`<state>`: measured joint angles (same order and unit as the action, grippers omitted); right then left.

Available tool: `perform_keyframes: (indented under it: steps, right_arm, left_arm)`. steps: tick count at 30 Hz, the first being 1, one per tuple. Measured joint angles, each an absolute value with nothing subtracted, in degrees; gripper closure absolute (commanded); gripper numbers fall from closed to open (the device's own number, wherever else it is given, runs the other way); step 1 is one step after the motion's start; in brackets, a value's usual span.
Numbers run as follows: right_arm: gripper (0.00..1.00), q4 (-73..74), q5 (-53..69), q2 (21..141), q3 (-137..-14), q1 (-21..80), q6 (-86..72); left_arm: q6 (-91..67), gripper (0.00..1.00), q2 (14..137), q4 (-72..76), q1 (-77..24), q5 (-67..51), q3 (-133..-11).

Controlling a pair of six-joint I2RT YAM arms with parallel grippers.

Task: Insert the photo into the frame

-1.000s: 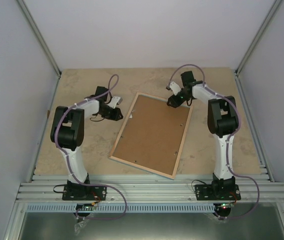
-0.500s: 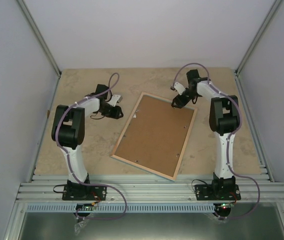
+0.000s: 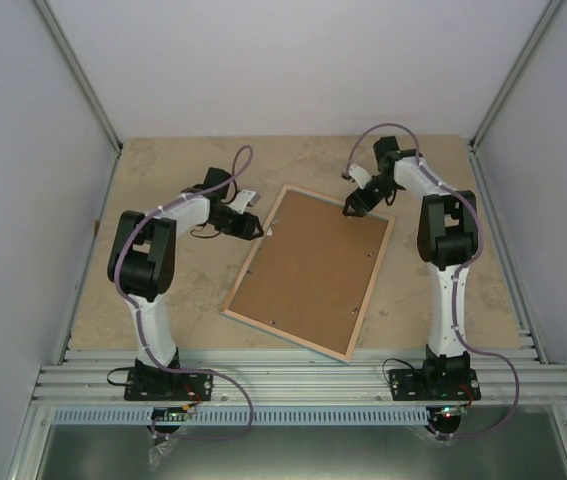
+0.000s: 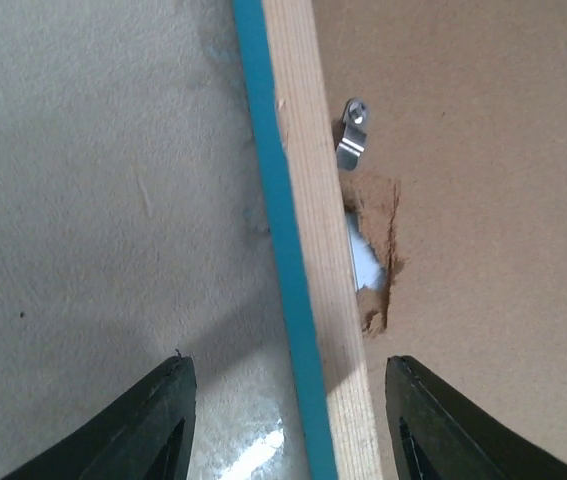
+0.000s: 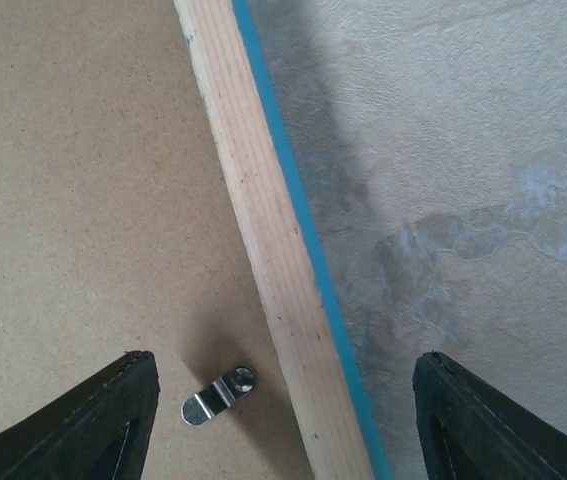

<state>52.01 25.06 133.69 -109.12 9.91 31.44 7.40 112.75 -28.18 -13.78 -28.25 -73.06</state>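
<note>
Overhead view: the frame (image 4: 308, 200) lies face down and angled, mid-table (image 3: 203, 290), so its brown backing board (image 3: 308, 265) faces up. That is likely so the back can be opened. Left gripper (image 3: 251, 226) sits low at the frame's far-left edge. The left wrist cam shows its jaws spread wide, holding nothing, one finger over bare table and the other over the board, w/ the wood rim and blue front edge running between them. That looks like a setup to pinch or steady the rim. Just ahead are a small metal turn clip (image 4: 353, 135) on the board and a ragged notch (image 4: 375, 250) w/ something white under it. Right gripper (image 3: 354, 206) is at the far-right corner, also spread and empty, straddling the rim, w/ a second clip (image 5: 218, 395) near its left finger. The photo isn't visible in any view. Can't tell whether the white under the notch belongs to it. Judgement: early stage, since the back needs opening first.
</note>
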Motion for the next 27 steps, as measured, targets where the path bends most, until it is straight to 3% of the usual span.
perform_keyframes:
  steps: [7,11,18,22,27]
  right_arm:
    - [0.33,52.5,21.5,134.0,-109.4,9.9,31.6]
    - [0.41,51.9,20.9,133.8,-108.3,10.0,32.1]
    - [0.61,49.8,20.2,132.2,-105.6,10.4,34.1]
    - [0.77,49.2,18.5,131.5,-105.0,10.3,36.2]
    - [0.88,48.5,16.7,131.2,-105.0,10.4,38.0]
  left_arm:
    - [7.7,0.47,113.5,-28.1,-14.7,-27.5,-74.3]
    - [7.9,0.55,114.3,-28.1,-15.4,-26.3,-74.3]
    - [8.0,0.74,114.8,-27.6,-16.2,-25.8,-74.3]
    - [8.1,0.78,115.0,-26.7,-16.4,-24.7,-74.3]
    - [8.1,0.8,115.1,-26.9,-16.6,-24.2,-74.7]
